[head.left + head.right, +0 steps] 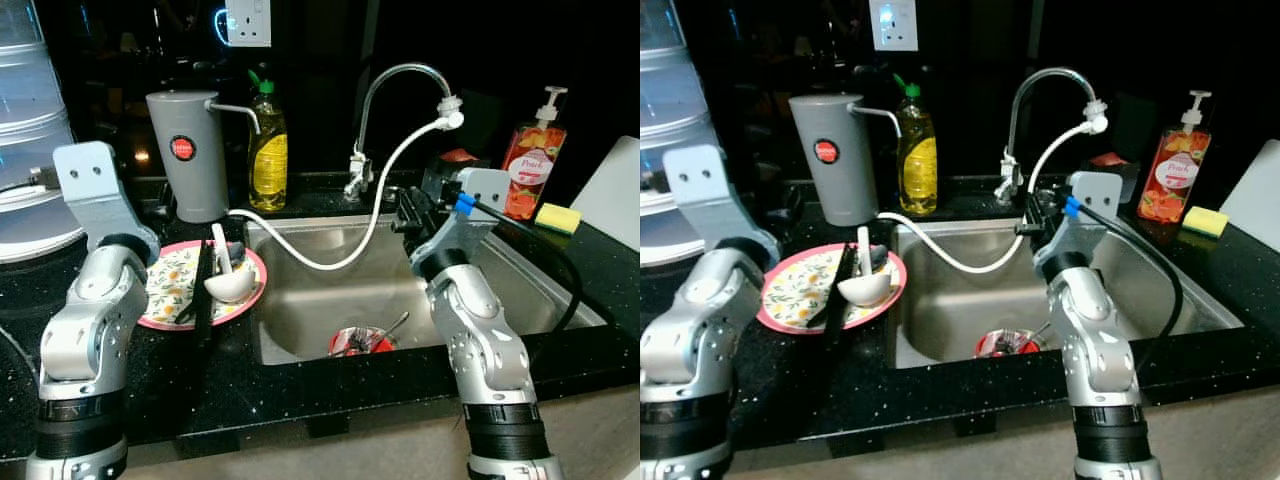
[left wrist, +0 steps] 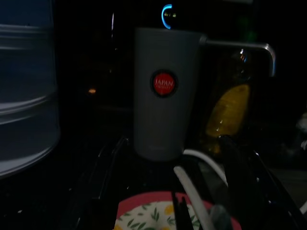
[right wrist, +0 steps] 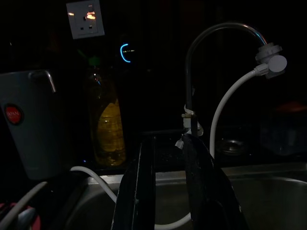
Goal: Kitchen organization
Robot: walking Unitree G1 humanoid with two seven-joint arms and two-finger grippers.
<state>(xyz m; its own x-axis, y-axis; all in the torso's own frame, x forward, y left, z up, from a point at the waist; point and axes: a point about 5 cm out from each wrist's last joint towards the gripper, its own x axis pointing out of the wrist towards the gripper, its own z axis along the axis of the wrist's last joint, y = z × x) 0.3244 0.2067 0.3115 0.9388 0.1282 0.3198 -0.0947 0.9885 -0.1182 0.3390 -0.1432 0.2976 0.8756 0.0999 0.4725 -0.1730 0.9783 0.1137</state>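
Note:
A pink-rimmed floral plate [image 1: 165,290] lies on the black counter left of the sink [image 1: 500,262]. On it rest a white ladle [image 1: 228,280] and black chopsticks [image 1: 203,295]. A red bowl [image 1: 358,341] with a spoon sits in the bottom of the sink. My left gripper [image 2: 173,141] is open above the near side of the plate and faces the grey water dispenser [image 1: 188,155]. My right gripper [image 1: 408,207] hovers over the back of the sink near the faucet [image 1: 385,95]. Its fingers [image 3: 139,182] stand a little apart with nothing between them.
A white hose [image 1: 340,255] runs from the faucet tip across the sink to the dispenser. A yellow dish-soap bottle [image 1: 267,150] stands behind the sink. At the right are a peach soap pump [image 1: 533,160] and a yellow sponge [image 1: 557,217], at the far left a stack of clear containers.

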